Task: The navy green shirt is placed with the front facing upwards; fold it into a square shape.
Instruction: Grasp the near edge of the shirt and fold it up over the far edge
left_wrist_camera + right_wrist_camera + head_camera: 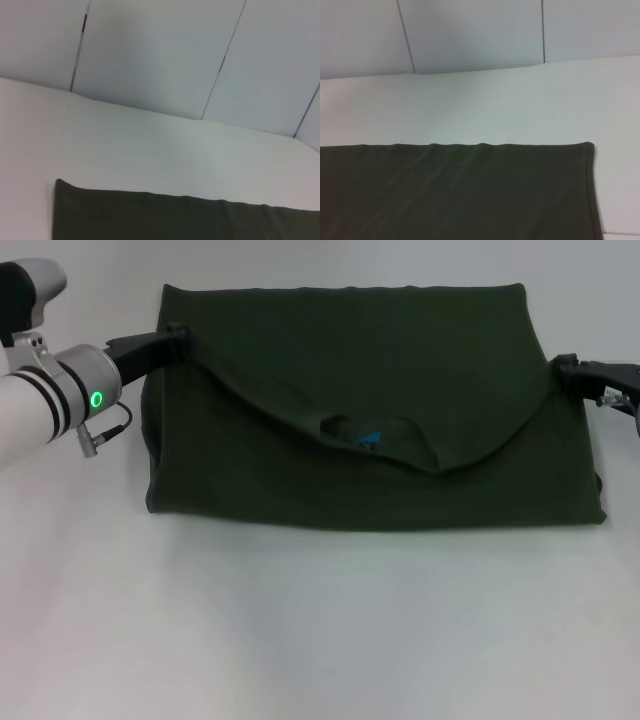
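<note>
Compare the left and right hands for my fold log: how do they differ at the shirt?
The left hand shows with its whole white forearm and a lit green ring; of the right hand only a black tip and bracket enter at the frame edge. The left meets the shirt a little farther back on the table than the right. Both sit at opposite side edges where the top layer puckers toward them, as if pinched; the fingers themselves are not clear.

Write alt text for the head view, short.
A navy green shirt, already folded into a wide rectangle with its collar and blue label showing near the middle, lies on a white table. The left gripper meets its left edge and the right gripper its right edge.
</note>
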Action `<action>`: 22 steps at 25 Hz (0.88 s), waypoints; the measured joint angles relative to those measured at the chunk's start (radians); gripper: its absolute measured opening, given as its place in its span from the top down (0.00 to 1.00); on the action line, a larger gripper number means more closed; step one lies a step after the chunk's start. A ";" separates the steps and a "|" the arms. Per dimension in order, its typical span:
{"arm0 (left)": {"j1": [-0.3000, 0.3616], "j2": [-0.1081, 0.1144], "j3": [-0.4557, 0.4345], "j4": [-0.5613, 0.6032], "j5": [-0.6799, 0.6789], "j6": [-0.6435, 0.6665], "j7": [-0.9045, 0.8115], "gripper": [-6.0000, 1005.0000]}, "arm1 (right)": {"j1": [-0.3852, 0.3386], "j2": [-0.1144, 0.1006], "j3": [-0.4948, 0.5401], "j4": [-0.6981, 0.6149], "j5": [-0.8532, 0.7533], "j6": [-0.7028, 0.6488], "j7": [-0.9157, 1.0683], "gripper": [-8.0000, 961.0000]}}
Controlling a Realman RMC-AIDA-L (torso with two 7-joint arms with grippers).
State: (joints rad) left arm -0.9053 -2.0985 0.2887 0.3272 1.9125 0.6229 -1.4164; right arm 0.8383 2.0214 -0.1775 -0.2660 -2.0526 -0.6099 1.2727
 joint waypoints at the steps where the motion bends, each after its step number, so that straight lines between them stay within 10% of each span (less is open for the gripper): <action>1: 0.000 0.000 0.000 0.000 0.000 0.000 0.000 0.96 | 0.000 0.000 0.000 0.000 0.000 0.000 0.000 0.95; 22: 0.030 -0.015 0.000 -0.011 -0.035 -0.013 0.045 0.85 | -0.016 0.025 -0.042 0.001 0.010 0.029 0.000 0.72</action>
State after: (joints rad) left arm -0.8751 -2.1131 0.2890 0.3164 1.8776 0.6096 -1.3711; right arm 0.8219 2.0460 -0.2192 -0.2651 -2.0431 -0.5813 1.2731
